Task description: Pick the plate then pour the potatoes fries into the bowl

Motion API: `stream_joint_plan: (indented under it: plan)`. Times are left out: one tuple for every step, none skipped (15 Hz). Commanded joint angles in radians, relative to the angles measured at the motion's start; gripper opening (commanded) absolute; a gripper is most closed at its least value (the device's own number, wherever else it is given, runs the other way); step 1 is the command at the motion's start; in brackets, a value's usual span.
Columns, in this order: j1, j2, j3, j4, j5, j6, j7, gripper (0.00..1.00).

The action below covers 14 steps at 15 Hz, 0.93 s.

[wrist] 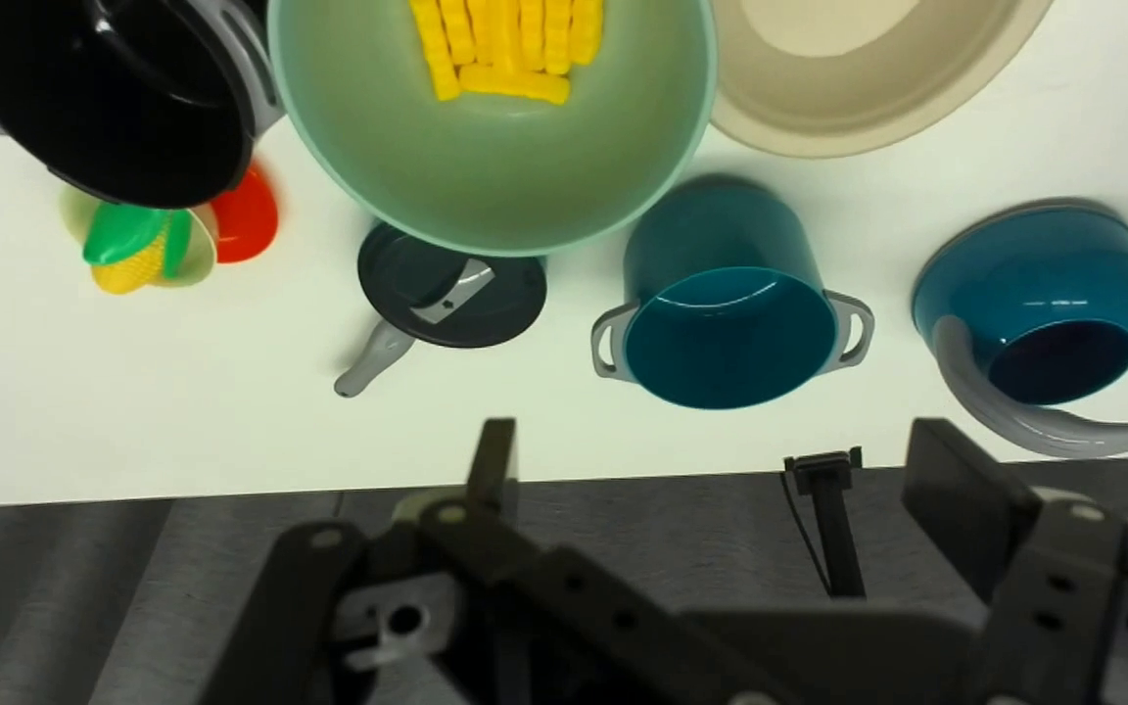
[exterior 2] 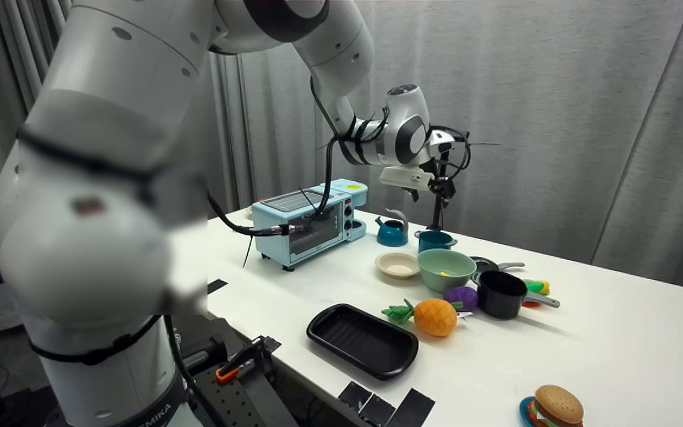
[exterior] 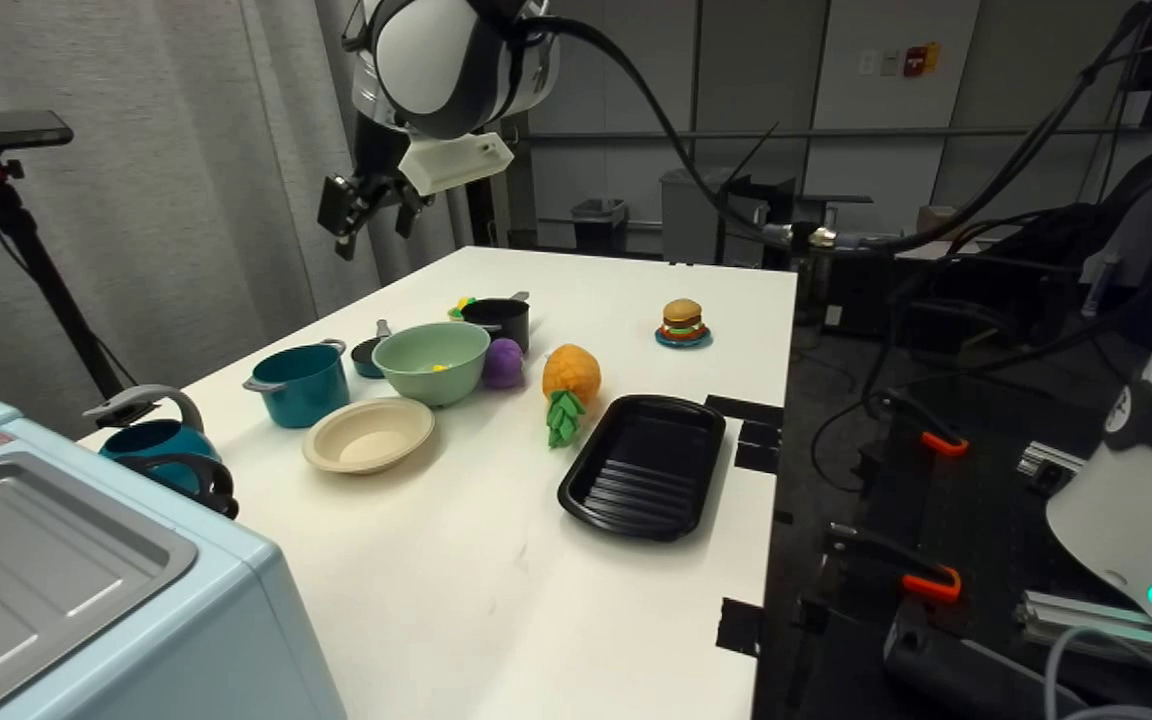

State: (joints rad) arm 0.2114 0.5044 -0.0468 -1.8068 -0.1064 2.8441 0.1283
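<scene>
The pour looks finished — bright yellow stick-shaped fries (wrist: 503, 49) lie in the pale mint-green round bowl (wrist: 495, 176), wrist view's top centre; beside it, upper right, the shallow cream-beige round plate (wrist: 877, 88) sits bare. Nothing seems left — the black two-fingered gripper (wrist: 711, 455) stands wide, holding nothing.

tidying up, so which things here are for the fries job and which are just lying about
For the job: cream plate, green bowl, yellow fries (already in the bowl), gripper (open).

Lying about: black tray, pineapple toy, purple toy, toy burger, teal pot, teal kettle, black pot, small pan, corn toy, red piece, blue oven.
</scene>
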Motion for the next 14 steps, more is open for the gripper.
stream_joint_plan:
  plan:
    - [0.038, -0.081, -0.037, -0.102, -0.027, -0.034, 0.081, 1.0]
    - [-0.001, -0.022, 0.001, -0.036, -0.006, -0.006, 0.028, 1.0]
    - [0.003, -0.032, -0.001, -0.053, -0.007, -0.01, 0.04, 1.0]
    - [0.006, -0.039, -0.003, -0.065, -0.007, -0.013, 0.047, 1.0]
    - [0.007, -0.045, -0.004, -0.073, -0.008, -0.013, 0.05, 1.0]
    - [0.009, -0.048, -0.005, -0.077, -0.009, -0.013, 0.052, 1.0]
    - [0.009, -0.049, -0.006, -0.078, -0.009, -0.013, 0.053, 1.0]
    - [0.009, -0.049, -0.006, -0.079, -0.009, -0.013, 0.053, 1.0]
    - [0.009, -0.049, -0.007, -0.079, -0.009, -0.013, 0.053, 1.0]
    - [0.009, -0.049, -0.007, -0.079, -0.009, -0.013, 0.053, 1.0]
    - [0.009, -0.049, -0.007, -0.08, -0.009, -0.013, 0.053, 1.0]
    - [0.009, -0.049, -0.007, -0.08, -0.009, -0.013, 0.053, 1.0]
    - [0.009, -0.049, -0.007, -0.08, -0.009, -0.013, 0.053, 1.0]
    - [0.009, -0.049, -0.007, -0.08, -0.009, -0.013, 0.053, 1.0]
